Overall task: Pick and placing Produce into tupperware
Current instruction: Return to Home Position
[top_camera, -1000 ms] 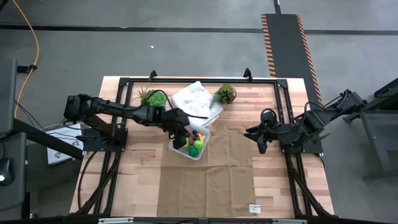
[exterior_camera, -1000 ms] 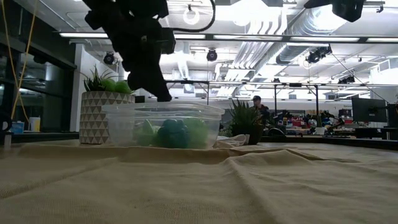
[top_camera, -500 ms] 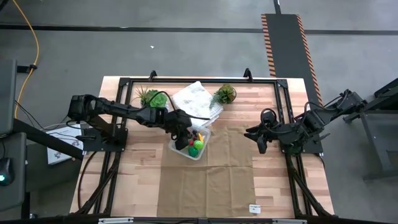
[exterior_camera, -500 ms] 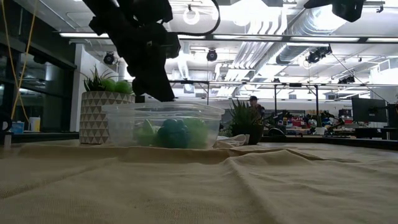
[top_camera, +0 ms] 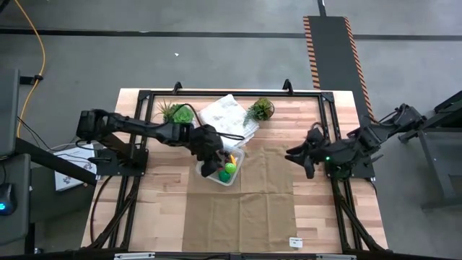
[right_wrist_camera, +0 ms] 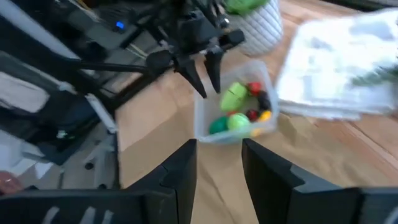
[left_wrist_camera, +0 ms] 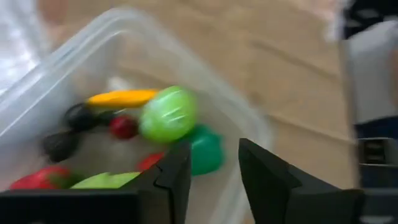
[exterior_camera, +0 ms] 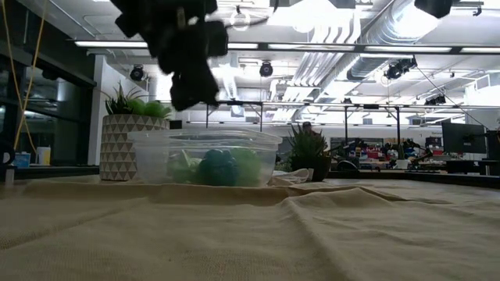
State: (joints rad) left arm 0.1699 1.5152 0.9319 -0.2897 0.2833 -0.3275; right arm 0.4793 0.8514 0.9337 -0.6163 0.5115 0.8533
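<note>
My left end effector point(top_camera: 210, 166) hangs just above the tupperware point(top_camera: 237, 154), fingers parted with nothing between them. My right end effector point(top_camera: 304, 158) waits well to the side of the tupperware, also spread and empty. All the produce point(left_wrist_camera: 169, 114) I can see lies inside the tupperware: a bright green ball on top, a yellow piece point(left_wrist_camera: 121, 97) and a small red cherry point(left_wrist_camera: 123, 126) beside it, with darker and greener bits underneath. I judge these toys to be light, hard and smooth. The round ones would likely roll or squirt out of a pinch, so I would close across the middle of each, gently and squarely. The tupperware itself looks thin and springy, and light even when filled. It sits on a loose tan cloth point(exterior_camera: 312, 226) over the counter point(top_camera: 317, 209), so a nudge could slide it. To move it, I would pinch one straight wall just below the rim, away from the rounded corners.
</note>
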